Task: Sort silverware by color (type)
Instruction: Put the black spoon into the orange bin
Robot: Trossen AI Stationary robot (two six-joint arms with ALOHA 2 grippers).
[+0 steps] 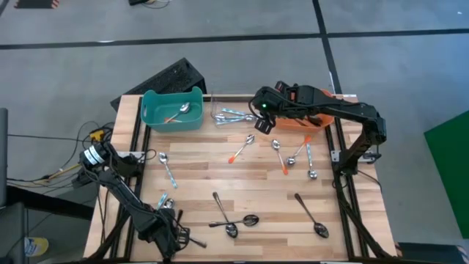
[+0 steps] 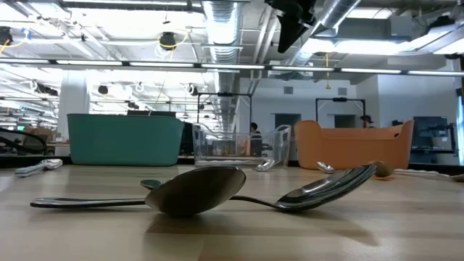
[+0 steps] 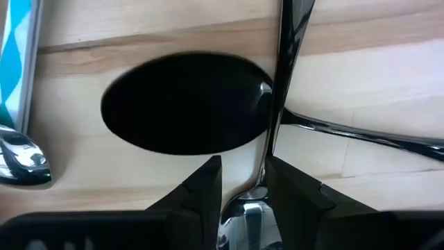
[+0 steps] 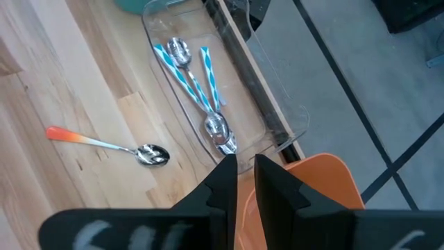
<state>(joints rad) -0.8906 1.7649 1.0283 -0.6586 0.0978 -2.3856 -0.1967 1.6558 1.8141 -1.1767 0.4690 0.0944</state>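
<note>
Left pincer (image 3: 243, 182), parted and grasping nothing, straddles the dark spoon's handle (image 3: 281, 90); we read its axis running almost straight down.

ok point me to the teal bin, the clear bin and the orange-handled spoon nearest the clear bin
teal bin (image 1: 150, 117) high view, left wall
clear bin (image 4: 161, 15) right wrist view, transparent rim
orange-handled spoon (image 4: 97, 142) right wrist view, mid handle

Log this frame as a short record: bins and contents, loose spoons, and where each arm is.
teal bin: one orange-handled spoon inside
clear bin: teal-handled spoons inside
orange bin: contents hidden by the right arm
table: loose orange, teal and dark spoons
left gripper: low at the near left corner, fingers astride a dark spoon handle
right gripper: raised between the clear and orange bins
</note>
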